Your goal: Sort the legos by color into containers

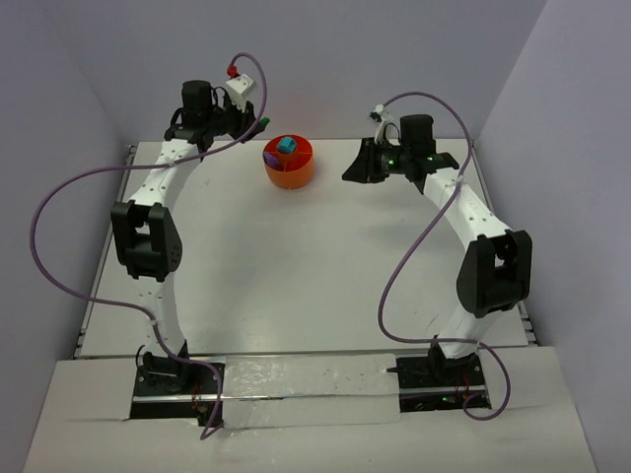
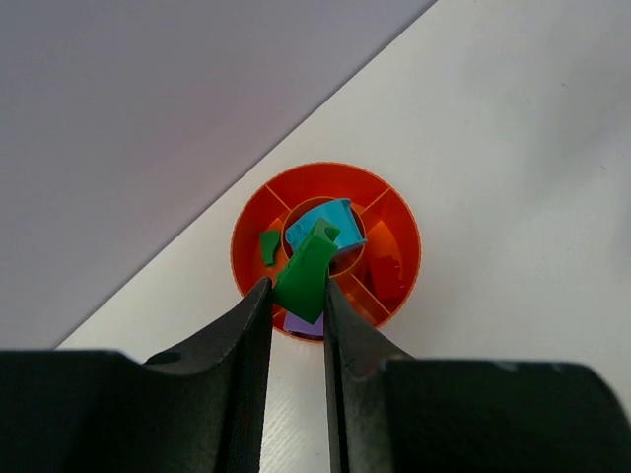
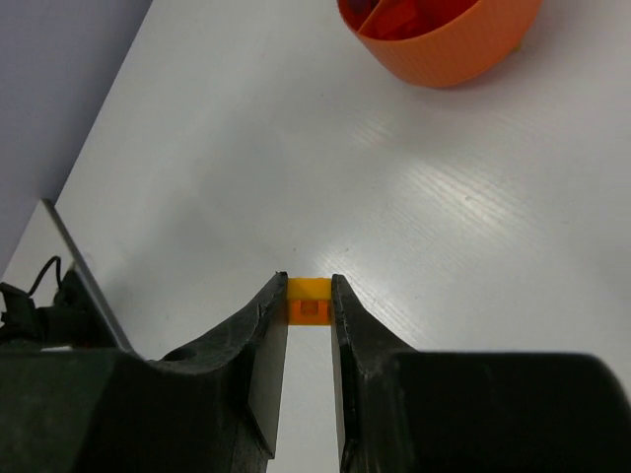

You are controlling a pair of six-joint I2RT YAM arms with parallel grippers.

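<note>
The round orange tub (image 1: 289,179) stands at the far middle of the table. A teal-blue lego (image 2: 321,218) lies in its central ring, a small green lego (image 2: 269,244) in a left compartment and a purple one (image 2: 305,324) at the near side. My left gripper (image 2: 296,289) hangs above the tub's near-left rim (image 2: 396,209), shut on a green lego (image 2: 308,271). To the right of the tub (image 3: 449,44), above bare table, my right gripper (image 3: 310,294) is shut on an orange-yellow lego (image 3: 310,300). In the top view the left gripper (image 1: 258,126) and the right gripper (image 1: 353,171) flank the tub.
Lavender walls (image 1: 325,59) close in the white table (image 1: 296,266) at the back and on both sides. Purple cables (image 1: 59,197) loop off both arms. The table's left edge (image 3: 79,261) runs far from the right gripper in its wrist view.
</note>
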